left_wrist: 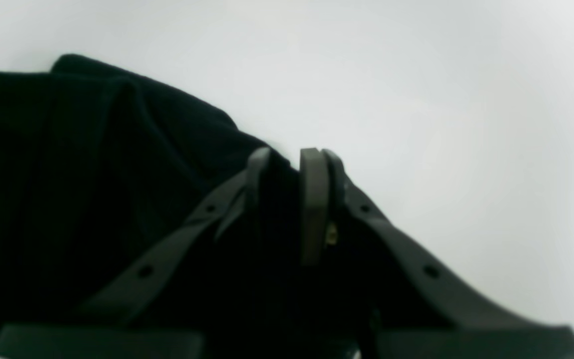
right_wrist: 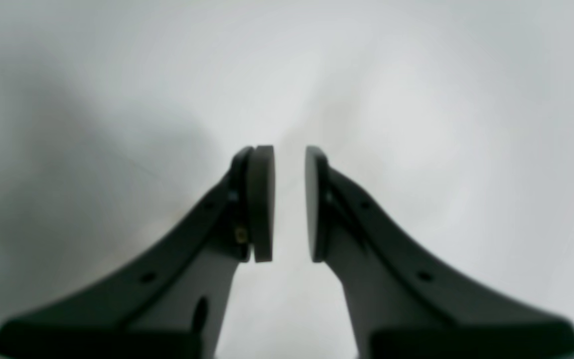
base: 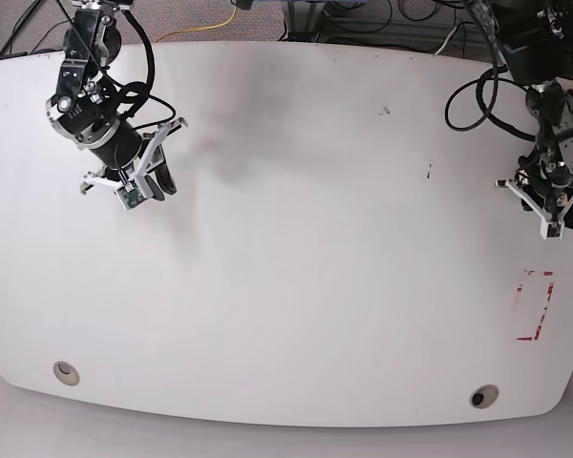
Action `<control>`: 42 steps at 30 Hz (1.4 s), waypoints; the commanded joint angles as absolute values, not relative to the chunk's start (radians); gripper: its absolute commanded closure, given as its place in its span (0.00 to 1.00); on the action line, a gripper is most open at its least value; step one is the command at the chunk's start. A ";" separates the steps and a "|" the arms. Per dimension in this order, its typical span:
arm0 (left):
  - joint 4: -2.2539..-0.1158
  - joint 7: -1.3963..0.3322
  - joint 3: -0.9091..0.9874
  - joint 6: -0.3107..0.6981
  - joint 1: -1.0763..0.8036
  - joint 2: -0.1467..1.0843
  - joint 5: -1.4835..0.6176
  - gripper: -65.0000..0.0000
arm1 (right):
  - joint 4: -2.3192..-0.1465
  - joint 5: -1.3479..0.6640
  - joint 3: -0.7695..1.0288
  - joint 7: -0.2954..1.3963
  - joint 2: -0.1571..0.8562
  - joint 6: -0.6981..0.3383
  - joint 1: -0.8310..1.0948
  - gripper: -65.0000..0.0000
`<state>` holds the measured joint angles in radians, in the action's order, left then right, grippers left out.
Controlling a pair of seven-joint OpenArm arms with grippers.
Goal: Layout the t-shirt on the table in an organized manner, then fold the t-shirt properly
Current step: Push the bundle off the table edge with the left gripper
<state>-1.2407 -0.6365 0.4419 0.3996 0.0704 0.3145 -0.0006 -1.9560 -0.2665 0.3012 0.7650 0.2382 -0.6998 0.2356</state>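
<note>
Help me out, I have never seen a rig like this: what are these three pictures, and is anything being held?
This is a robot with two arms working over a white table. One picture looks down on the whole scene from above. The other two come from small cameras mounted on each wrist, looking out past that arm's two-fingered hand.

The left hand, which sits at the right edge of the overhead picture, is pinching a t-shirt of black fabric. Most of the cloth is bunched beside it at the table's edge.

The right hand holds nothing. Its fingers stand slightly apart over bare tabletop.

Otherwise the surface shows only red tape marks and two round holes.
</note>
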 commanded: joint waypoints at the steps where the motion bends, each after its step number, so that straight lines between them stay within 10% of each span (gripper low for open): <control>1: -1.254 -0.636 0.473 0.420 0.076 0.335 -0.001 0.87 | -1.994 -0.282 0.305 0.742 0.246 -0.698 0.231 0.84; 42: -1.676 -0.960 0.383 0.698 -0.183 0.406 0.002 0.87 | -2.020 -0.280 0.305 0.742 0.183 -0.696 0.295 0.85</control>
